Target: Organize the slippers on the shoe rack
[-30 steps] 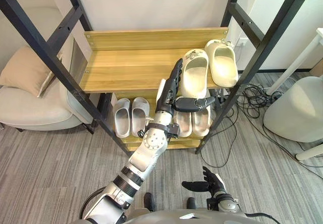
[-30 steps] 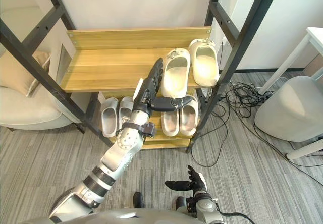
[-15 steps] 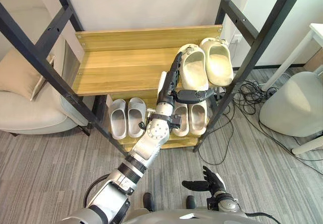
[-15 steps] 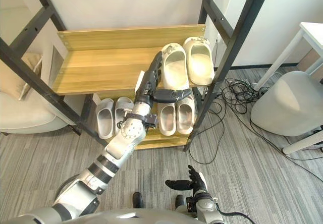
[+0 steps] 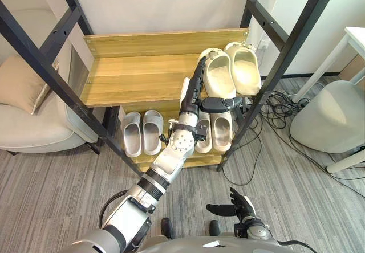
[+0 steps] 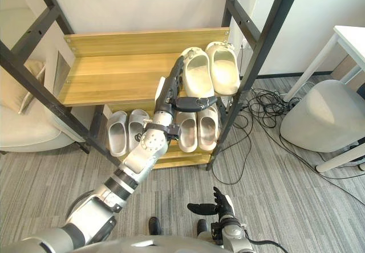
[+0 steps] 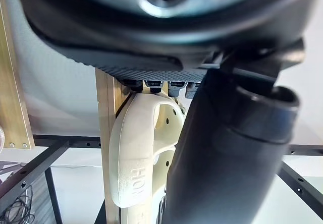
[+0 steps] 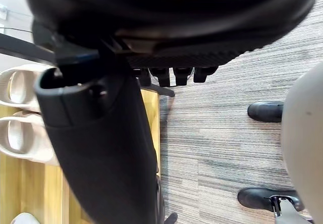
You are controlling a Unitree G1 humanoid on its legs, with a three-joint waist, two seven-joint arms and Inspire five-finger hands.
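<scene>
On the wooden upper shelf [image 5: 137,79] of the rack, two cream slippers lie side by side at the right end: the left one [image 5: 218,77] and the right one [image 5: 245,70]. My left hand [image 5: 193,96] is open. Its straight fingers [image 7: 151,85] lie along the left slipper's [image 7: 133,153] outer side, and its thumb [image 5: 219,103] stretches across under the heel at the shelf's front edge. The lower shelf holds a pale grey pair [image 5: 141,134] and a cream pair [image 5: 215,132]. My right hand [image 5: 236,208] hangs well above the floor, open and holding nothing.
Black slanted uprights [image 5: 279,65] frame the rack on both sides. A beige armchair with a cushion [image 5: 25,102] stands at the left. Cables [image 5: 279,107] lie on the floor at the right, near a white rounded seat [image 5: 331,116]. The left part of the upper shelf is bare wood.
The camera has shifted. My left hand has reached farther along the left cream slipper, which now lies deeper on the shelf and closer beside the right one. The right hand has stayed put.
</scene>
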